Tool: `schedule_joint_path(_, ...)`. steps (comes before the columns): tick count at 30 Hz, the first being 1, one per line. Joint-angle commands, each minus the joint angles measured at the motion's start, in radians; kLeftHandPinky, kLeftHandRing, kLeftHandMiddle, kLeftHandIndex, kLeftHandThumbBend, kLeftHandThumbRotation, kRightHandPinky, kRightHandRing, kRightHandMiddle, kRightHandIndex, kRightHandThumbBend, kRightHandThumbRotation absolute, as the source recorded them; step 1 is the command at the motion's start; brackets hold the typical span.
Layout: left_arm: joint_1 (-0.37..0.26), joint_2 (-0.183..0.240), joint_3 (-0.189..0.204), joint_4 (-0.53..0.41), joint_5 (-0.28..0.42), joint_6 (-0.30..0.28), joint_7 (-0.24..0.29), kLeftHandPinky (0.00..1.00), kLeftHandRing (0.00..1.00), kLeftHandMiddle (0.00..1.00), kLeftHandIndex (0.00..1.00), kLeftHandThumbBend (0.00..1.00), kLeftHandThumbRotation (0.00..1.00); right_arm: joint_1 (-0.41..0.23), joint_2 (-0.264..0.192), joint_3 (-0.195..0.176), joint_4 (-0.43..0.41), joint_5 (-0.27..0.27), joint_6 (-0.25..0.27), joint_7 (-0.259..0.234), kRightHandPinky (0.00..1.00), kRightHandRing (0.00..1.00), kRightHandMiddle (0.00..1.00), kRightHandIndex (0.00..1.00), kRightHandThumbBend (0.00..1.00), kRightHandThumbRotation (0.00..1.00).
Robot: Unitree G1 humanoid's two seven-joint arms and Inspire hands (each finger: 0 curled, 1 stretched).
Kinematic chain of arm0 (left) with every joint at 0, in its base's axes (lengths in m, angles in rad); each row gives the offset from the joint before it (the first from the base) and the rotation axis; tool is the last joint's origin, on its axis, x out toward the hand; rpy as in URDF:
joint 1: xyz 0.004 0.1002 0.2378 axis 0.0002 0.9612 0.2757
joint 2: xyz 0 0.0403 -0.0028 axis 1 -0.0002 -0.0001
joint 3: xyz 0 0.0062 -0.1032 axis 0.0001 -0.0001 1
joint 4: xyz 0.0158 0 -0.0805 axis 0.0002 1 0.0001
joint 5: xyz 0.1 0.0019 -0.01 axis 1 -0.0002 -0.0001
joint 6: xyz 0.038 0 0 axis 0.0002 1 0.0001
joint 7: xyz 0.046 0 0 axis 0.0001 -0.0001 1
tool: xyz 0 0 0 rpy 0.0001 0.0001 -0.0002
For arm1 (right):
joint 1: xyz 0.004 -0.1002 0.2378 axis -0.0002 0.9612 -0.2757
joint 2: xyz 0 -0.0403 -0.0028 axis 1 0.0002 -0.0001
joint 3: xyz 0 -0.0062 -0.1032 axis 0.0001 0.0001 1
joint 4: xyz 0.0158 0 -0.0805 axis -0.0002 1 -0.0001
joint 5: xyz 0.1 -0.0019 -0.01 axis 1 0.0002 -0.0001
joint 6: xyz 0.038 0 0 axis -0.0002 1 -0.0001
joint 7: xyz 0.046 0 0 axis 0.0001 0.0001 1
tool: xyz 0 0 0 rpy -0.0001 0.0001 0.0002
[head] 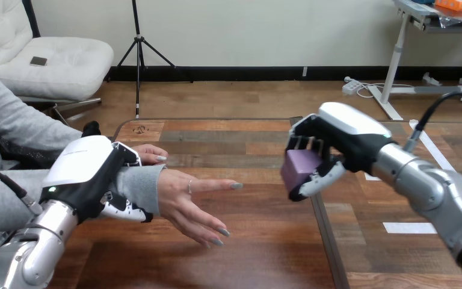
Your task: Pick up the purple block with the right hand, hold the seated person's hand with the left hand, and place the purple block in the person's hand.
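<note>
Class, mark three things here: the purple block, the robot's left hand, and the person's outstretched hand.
purple block (301, 166), head view, its front face.
left hand (82, 170), head view, its white back shell.
person's outstretched hand (180, 198), head view, the hand's middle.

**Concealed and truncated parts, head view.**
Purple block (301, 165): two faces visible, the rest buried against the palm of the right hand (343, 135), whose fingers and thumb clasp it; left hand (87, 171) wraps the wrist of the person's open hand (186, 201), covering the sleeve there; person's farther hand (149, 154) covered by the left hand up to its fingertips; left forearm (30, 253) and right forearm (427, 186) each run off at a lower corner; table (264, 253) cut by the bottom edge.
</note>
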Motion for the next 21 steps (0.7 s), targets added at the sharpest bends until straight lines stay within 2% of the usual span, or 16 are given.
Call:
schedule_joint_path(1,-0.15,-0.038,0.001,-0.041,-0.006,-0.052,0.04,0.2,0.25,0.29,0.29,0.85,0.0,-0.062,0.045,0.001,-0.035,0.001,-0.021,-0.03,0.29,0.34,0.39,0.45,0.77,0.0)
schedule_joint_path(10,-0.169,-0.053,-0.006,-0.017,-0.002,-0.067,0.05,0.2,0.24,0.28,0.29,0.84,0.0,-0.078,0.089,0.014,-0.015,-0.01,-0.021,-0.032,0.26,0.3,0.36,0.45,0.78,0.0)
schedule_joint_path(21,-0.182,-0.077,-0.004,-0.012,-0.006,-0.055,0.044,0.19,0.24,0.28,0.29,0.82,0.0,-0.101,0.133,0.031,0.02,-0.03,-0.011,-0.036,0.29,0.34,0.4,0.44,0.77,0.0)
